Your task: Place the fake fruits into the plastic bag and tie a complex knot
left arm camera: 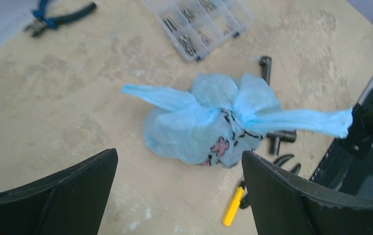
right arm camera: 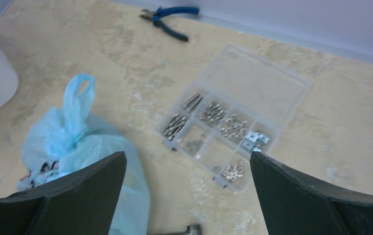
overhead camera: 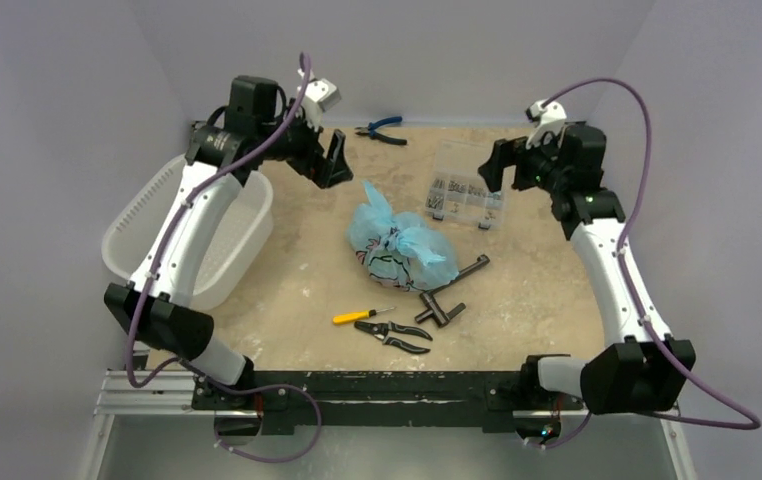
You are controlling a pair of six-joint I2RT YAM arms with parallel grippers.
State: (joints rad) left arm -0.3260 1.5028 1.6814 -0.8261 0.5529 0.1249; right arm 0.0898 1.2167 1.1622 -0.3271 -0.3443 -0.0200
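The light-blue plastic bag (overhead camera: 397, 248) lies in the middle of the table, bulging and closed, with dark and pink print. Its knot (overhead camera: 393, 236) is a bunched twist with two pointed ears. The bag also shows in the left wrist view (left arm camera: 199, 127) with its knot (left arm camera: 231, 108), and at lower left in the right wrist view (right arm camera: 84, 147). The fake fruits are hidden. My left gripper (overhead camera: 329, 160) is open and empty, raised behind and left of the bag. My right gripper (overhead camera: 495, 165) is open and empty, raised over the compartment box.
A white perforated tub (overhead camera: 182, 235) stands at the left. A clear compartment box (overhead camera: 467, 190) of small parts lies right of the bag. Blue-handled pliers (overhead camera: 382, 130) lie at the back. A yellow screwdriver (overhead camera: 362, 315), black pliers (overhead camera: 395, 335) and dark metal tools (overhead camera: 447, 300) lie in front.
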